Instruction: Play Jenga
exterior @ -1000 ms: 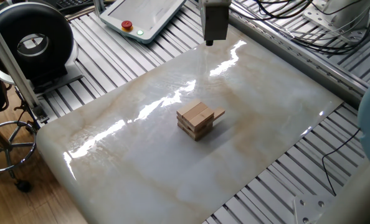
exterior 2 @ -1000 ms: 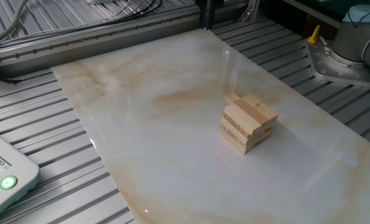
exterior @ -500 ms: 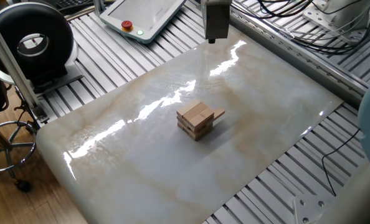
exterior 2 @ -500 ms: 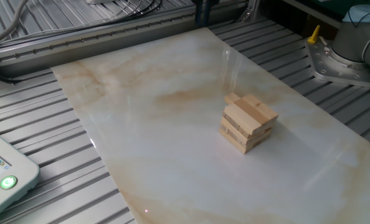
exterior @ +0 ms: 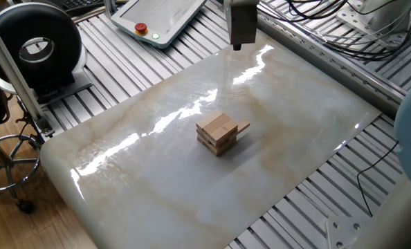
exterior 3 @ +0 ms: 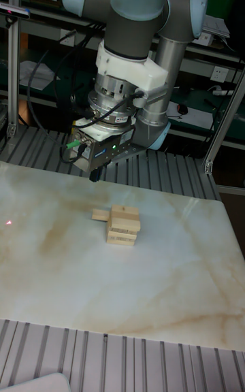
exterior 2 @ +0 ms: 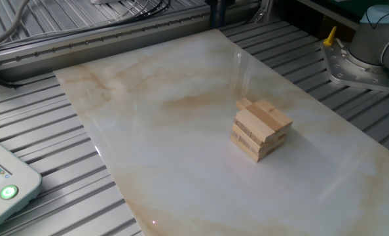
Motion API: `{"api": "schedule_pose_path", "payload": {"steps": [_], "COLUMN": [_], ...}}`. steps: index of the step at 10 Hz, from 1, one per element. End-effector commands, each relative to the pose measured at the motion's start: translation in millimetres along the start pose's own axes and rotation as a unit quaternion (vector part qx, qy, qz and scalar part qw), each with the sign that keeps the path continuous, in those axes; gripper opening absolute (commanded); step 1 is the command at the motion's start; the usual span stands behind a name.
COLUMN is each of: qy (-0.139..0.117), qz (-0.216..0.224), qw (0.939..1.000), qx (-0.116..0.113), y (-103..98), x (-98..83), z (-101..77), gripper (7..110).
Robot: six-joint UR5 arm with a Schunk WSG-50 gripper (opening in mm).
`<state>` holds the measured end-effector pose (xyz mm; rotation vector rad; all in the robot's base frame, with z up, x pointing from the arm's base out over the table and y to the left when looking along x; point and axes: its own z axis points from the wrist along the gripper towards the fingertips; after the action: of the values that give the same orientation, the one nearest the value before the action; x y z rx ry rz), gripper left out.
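Found the Jenga tower [exterior: 218,133] [exterior 2: 260,129] [exterior 3: 123,224] standing upright near the middle of the marble slab [exterior: 157,187] [exterior 2: 162,131] [exterior 3: 170,283]. Counted only a few crosswise layers of light tan wood, stacked low and a little unevenly. Noted one slim block [exterior: 242,127] [exterior 2: 245,103] [exterior 3: 101,214] jutting out sideways from just under the top layer, on the side facing the arm (whether resting loose or pinned between layers, could not tell). Saw nothing touching the stack.

Spotted the gripper [exterior: 236,45] [exterior 3: 94,174] well apart from the tower, hanging high over the slab with its dark fingers pointing down, clear of the surface. Looked in the one fixed view like a single dark bar, and in the tall fixed view only as a small dark tip under the wrist housing; could not tell whether the jaws were pressed together or parted. Held nothing visible.

Beyond the slab, made out the ribbed aluminium table [exterior: 122,62] [exterior 2: 63,196] on all sides but one. Off one corner lay a teach pendant [exterior: 160,17] with a red button, its green lamp [exterior 2: 8,193] lit in the other fixed view. Past the table edge sat a black round drum [exterior: 32,45] and a chrome stool base [exterior: 5,162]; behind the gripper, a tangle of black cables [exterior: 330,21].
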<state>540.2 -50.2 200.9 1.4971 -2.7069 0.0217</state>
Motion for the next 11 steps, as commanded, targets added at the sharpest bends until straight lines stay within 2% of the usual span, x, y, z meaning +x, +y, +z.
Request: {"api": "schedule_pose_path", "payload": {"steps": [1, 4, 5, 7, 9, 11], "qy": [-0.021, -0.018, -0.026, -0.045, -0.039, -0.037], "qz": [-0.055, -0.033, -0.026, -0.029, -0.033, -0.069], "qw": [0.9983, 0.9988, 0.9984, 0.9969, 0.9956, 0.9916], "qx": [0.001, 0.031, 0.044, 0.058, 0.078, 0.104], "y": [-2, -2, -3, -2, -3, -9], "x": [-7.7, -6.2, -10.8, -21.0, -23.1, -26.5], "z": [21.5, 53.3, 59.3, 65.9, 73.0, 75.8], "gripper": [7, 7, 7, 7, 7, 7]}}
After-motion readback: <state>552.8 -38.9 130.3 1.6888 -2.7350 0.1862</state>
